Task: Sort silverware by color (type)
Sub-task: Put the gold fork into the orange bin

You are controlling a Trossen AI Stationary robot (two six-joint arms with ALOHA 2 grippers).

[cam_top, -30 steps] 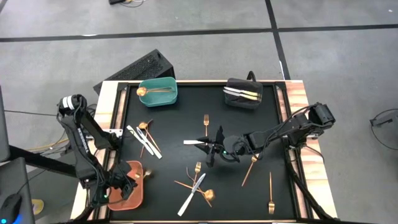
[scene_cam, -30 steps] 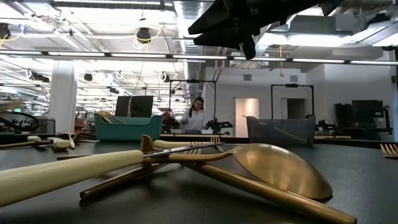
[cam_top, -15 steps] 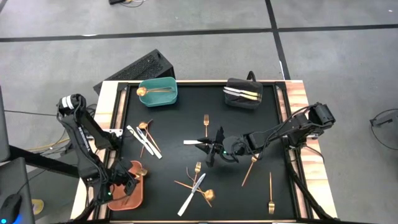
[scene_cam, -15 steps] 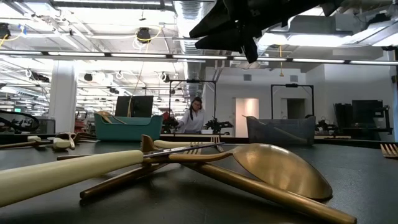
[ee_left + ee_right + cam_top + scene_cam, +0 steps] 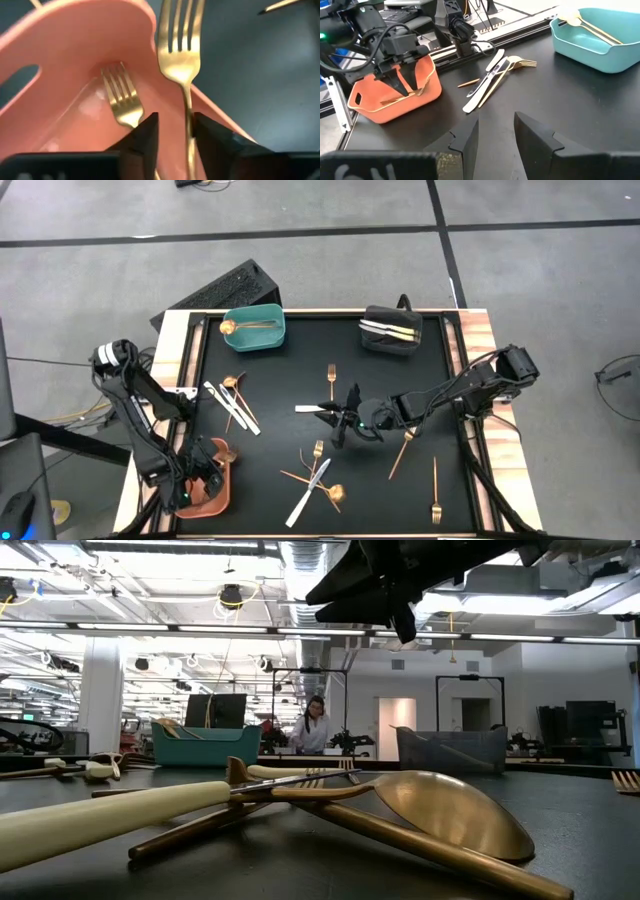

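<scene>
My left gripper [image 5: 175, 131] points down into the orange bin [image 5: 224, 456], open. A copper fork's handle [image 5: 188, 125] runs up between its fingers, close to one of them, and the fork's head [image 5: 179, 45] leans on the bin's rim. A second copper fork [image 5: 120, 97] lies on the bin's floor. My right gripper [image 5: 340, 418] hovers open over the mat's middle with nothing between its fingers. Several gold, copper and white-handled pieces of silverware [image 5: 318, 480] lie scattered on the black mat. My left gripper has its fingers on either side of the leaning fork's handle [image 5: 189, 136], coming from above and lying along it. The handle stands right beside one finger [image 5: 210, 142] and well apart from the other. Whether that finger touches it I cannot tell.
A teal bin [image 5: 253, 328] with a gold spoon stands at the far left. A black bin [image 5: 390, 330] with white-handled pieces stands at the far right. White-handled pieces [image 5: 235, 402] lie left of centre, and a gold fork [image 5: 435, 490] lies near the right front. A person stands far behind the table [image 5: 316, 725].
My left gripper has sunk a little deeper into the orange bin, toward the table's near edge. My right arm has kept still.
</scene>
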